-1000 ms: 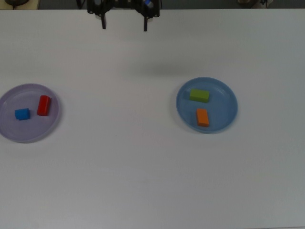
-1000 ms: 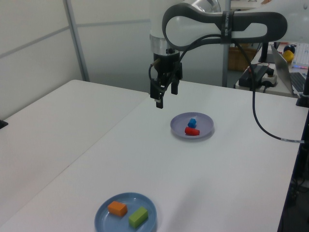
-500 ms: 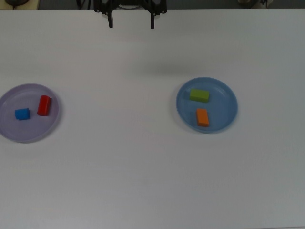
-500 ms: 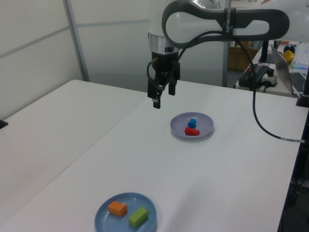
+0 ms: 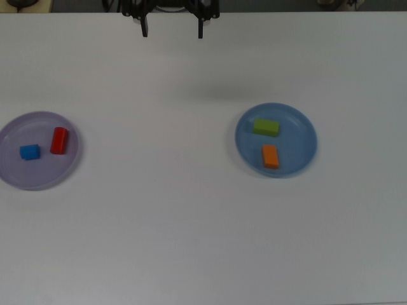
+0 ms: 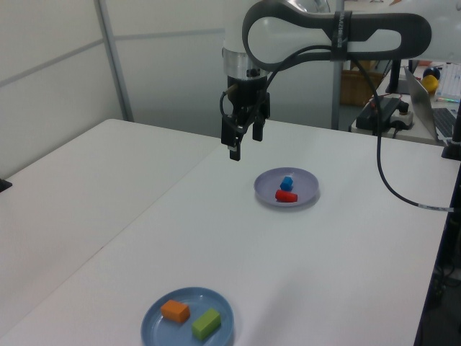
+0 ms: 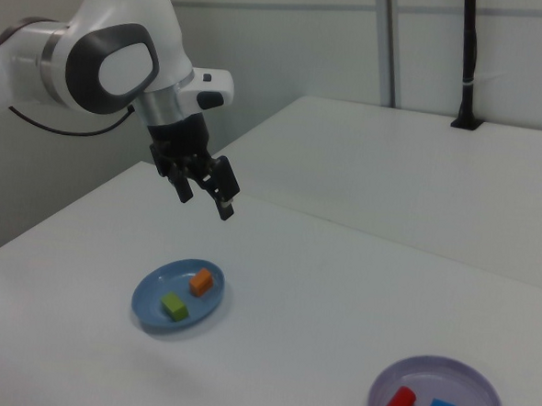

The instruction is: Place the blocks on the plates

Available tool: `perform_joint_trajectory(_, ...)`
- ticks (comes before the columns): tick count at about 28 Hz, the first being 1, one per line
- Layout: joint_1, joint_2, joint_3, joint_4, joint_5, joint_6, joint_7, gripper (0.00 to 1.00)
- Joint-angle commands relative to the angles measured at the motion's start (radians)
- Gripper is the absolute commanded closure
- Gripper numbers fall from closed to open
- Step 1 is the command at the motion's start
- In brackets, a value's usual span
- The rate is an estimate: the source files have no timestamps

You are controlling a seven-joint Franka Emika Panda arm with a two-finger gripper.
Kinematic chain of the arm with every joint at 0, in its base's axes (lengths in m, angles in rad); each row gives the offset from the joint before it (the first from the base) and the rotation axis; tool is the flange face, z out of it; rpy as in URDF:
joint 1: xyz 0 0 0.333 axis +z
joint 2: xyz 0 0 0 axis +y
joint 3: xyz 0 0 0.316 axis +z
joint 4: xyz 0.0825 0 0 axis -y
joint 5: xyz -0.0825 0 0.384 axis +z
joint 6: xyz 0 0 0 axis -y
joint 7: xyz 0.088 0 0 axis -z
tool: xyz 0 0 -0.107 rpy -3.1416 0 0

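- We see our hand (image 7: 206,193) hanging well above the table (image 5: 191,229), its fingers spread wide with nothing between them.
- All four blocks already lie on plates — none is on the bare table.
- The lavender plate (image 5: 11,179) holds the red block (image 5: 58,140) and the blue block (image 5: 29,152), side by side but apart.
- The light blue plate (image 5: 305,130) holds the green block (image 5: 266,127) and, just below it in the top view, the orange block (image 5: 270,155).
- From the hand, which sits at the top edge of the top view, the lavender plate lies down and toward the top view's left, the blue plate down and toward the top view's right; both are well apart from it.
- The green block's long axis runs across the top view, the orange and red ones run up and down.
- We judge the task finished — no next grasp seems called for.
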Motion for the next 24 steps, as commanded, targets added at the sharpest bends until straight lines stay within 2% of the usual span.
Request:
perform_joint_trajectory(1, -0.005, -0.007, -0.024, -0.001, 0.012, -0.008, -0.024, 0.00)
perform_joint_trajectory(11, -0.010, -0.007, -0.023, -0.001, 0.006, -0.011, -0.037, 0.00)
perform_joint_trajectory(16, -0.012, -0.007, -0.021, -0.001, -0.006, -0.087, -0.081, 0.00)
perform_joint_trajectory(24, -0.012, -0.007, -0.021, 0.002, -0.008, -0.097, -0.089, 0.00)
